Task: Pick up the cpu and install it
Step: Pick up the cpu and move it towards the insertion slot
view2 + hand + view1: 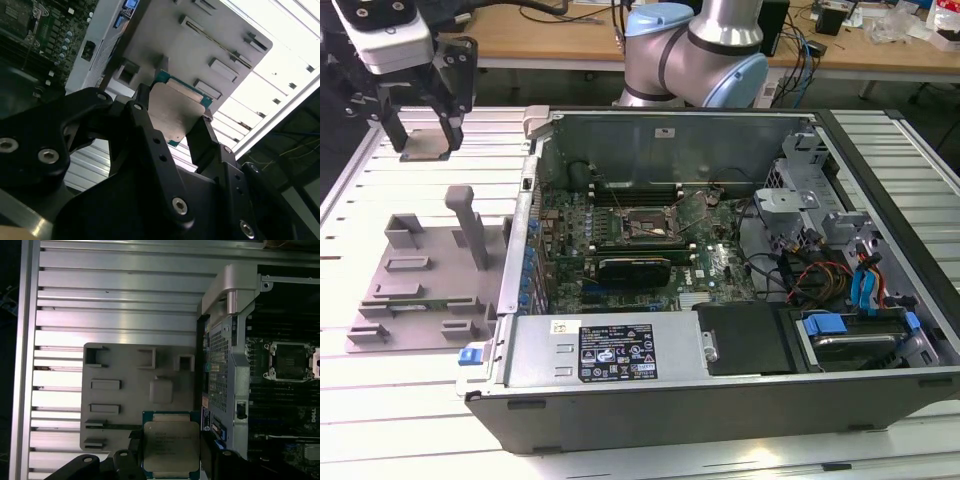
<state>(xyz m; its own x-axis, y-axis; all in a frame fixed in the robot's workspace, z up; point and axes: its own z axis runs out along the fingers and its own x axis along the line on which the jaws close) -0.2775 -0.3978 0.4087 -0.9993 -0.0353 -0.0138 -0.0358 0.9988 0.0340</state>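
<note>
The cpu [428, 147], a thin square chip with a silvery top, hangs in the air at the exterior view's left, above the slatted table and beyond the grey fixture plate [420, 285]. My gripper [425, 138] is shut on it, one black finger on each side edge. Both wrist views show the cpu [175, 112] [171, 447] clamped between the fingers [145, 115], with the fixture plate [125, 390] below. The open socket frame [645, 228] [290, 361] sits on the motherboard inside the computer case, well to the exterior view's right of the gripper.
The open computer case [720, 355] lies on its side, its raised side wall [520, 220] between the gripper and the socket. A long black card [635, 266] sits near the socket. An upright grey post [470, 225] stands on the fixture plate. The arm's base [695, 50] is behind the case.
</note>
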